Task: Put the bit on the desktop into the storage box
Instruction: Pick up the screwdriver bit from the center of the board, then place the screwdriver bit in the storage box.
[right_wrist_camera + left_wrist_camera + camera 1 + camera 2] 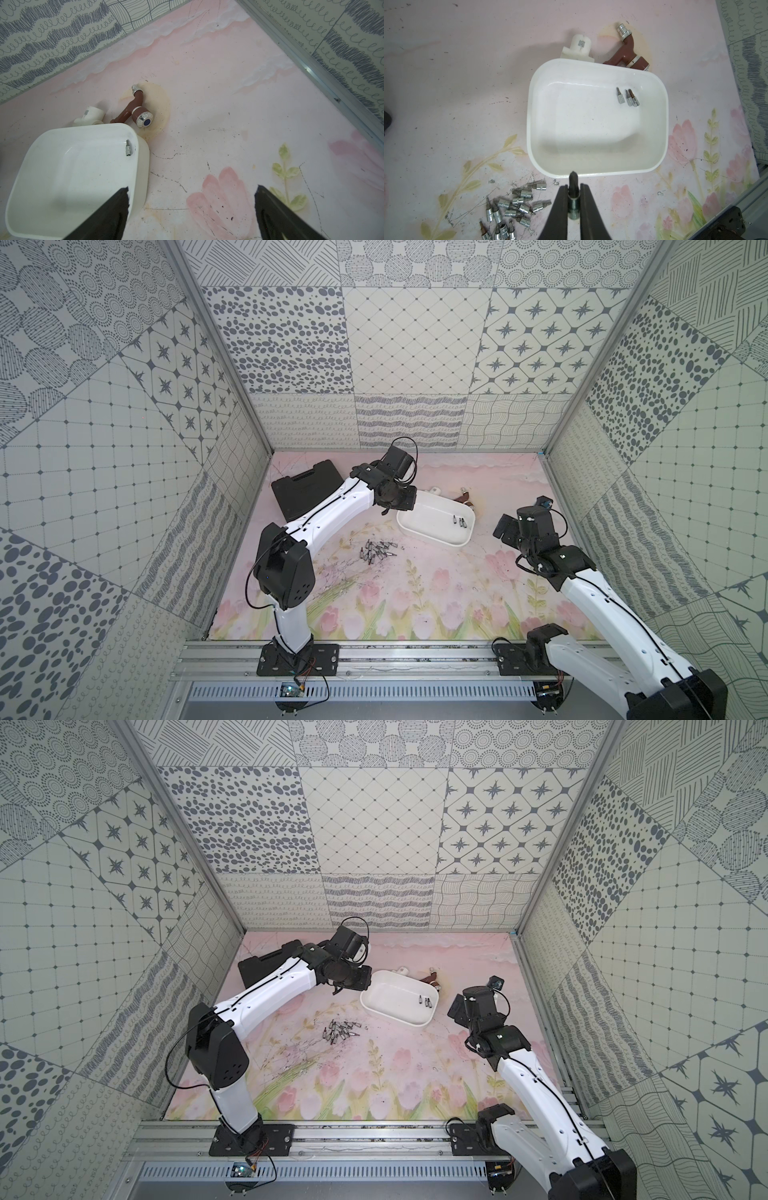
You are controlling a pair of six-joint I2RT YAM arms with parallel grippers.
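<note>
Step in hand: the carrying of one bit to the storage box (591,175) is judged to be under way. A single bit (573,199) is being gripped between the closed jaws of the left gripper (573,187), with its dark tip pointing out beyond the fingertips.

Position of the task's thing: in the left wrist view the tip of the held bit is being shown just at the box's rim, not yet over its floor. In a top view the left gripper (388,508) is being held above the desktop (415,585) at the left end of the box, which is lying right of centre in the far half. Whether the bit is already clearing the rim cannot be told.

Other stock: three bits (627,97) are lying in the right end of the box. A pile of bits (378,551) is lying on the desktop, near and left of the box, so much of the task is judged to be outstanding.

Right gripper (191,188): it is being held with jaws spread wide and empty, over the desktop just right of the box.

Next move, as judged: the held bit is to be moved rightward over the box floor, then released. A release at the rim is being noted as a risk, since the bit could drop outside.
</note>
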